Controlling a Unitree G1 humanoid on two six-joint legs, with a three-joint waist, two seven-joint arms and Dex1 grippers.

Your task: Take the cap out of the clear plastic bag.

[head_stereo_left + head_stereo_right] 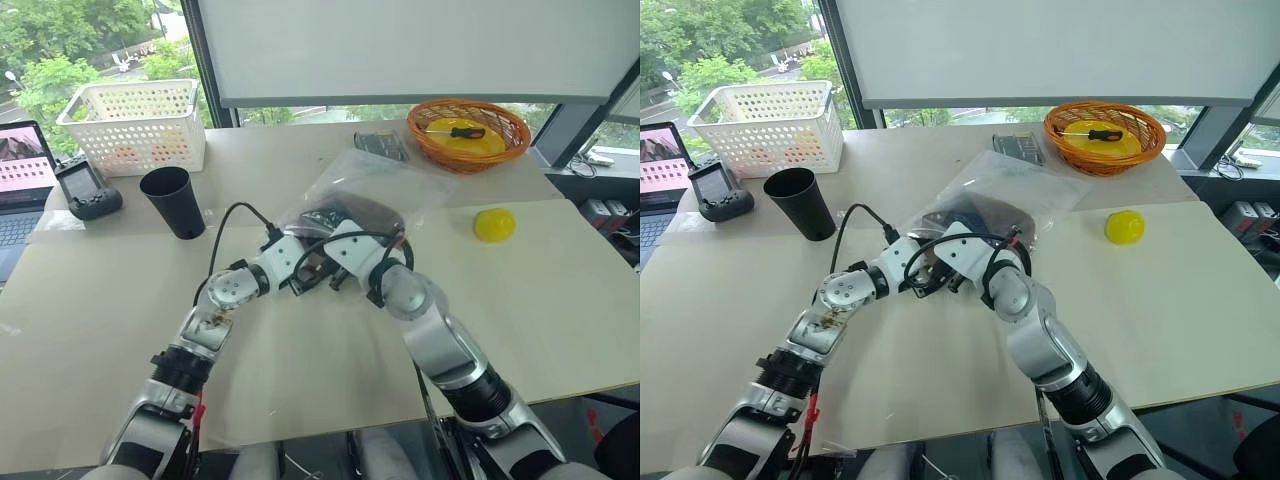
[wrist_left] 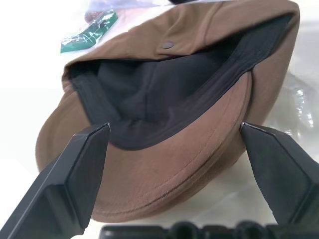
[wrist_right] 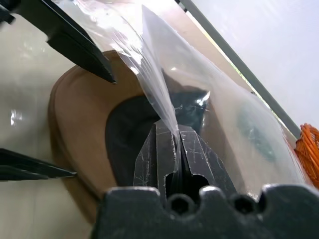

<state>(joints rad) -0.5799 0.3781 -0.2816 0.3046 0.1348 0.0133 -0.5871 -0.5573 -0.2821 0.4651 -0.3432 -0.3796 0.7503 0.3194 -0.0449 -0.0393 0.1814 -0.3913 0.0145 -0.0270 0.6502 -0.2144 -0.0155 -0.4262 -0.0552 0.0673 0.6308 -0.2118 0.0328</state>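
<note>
The cap [image 2: 169, 169] is brown with a dark lining and lies brim-first, its underside turned toward my left gripper [image 2: 175, 128]. That gripper is open, with one black finger on each side of the brim and not touching it. The clear plastic bag [image 1: 392, 176] lies crinkled mid-table with the cap's rear part still inside its mouth. My right gripper [image 3: 175, 133] is shut on the bag's upper edge and holds the film up above the cap [image 3: 79, 124]. The left gripper's fingers [image 3: 75, 42] also show in the right wrist view, at the bag's mouth.
A black cup [image 1: 172, 200] stands left of the bag, with a white basket [image 1: 135, 122], a handheld controller [image 1: 85, 190] and a laptop [image 1: 18, 185] beyond. An orange basket [image 1: 468, 132] holding a screwdriver is at the back right. A yellow ball [image 1: 494, 224] lies right of the bag.
</note>
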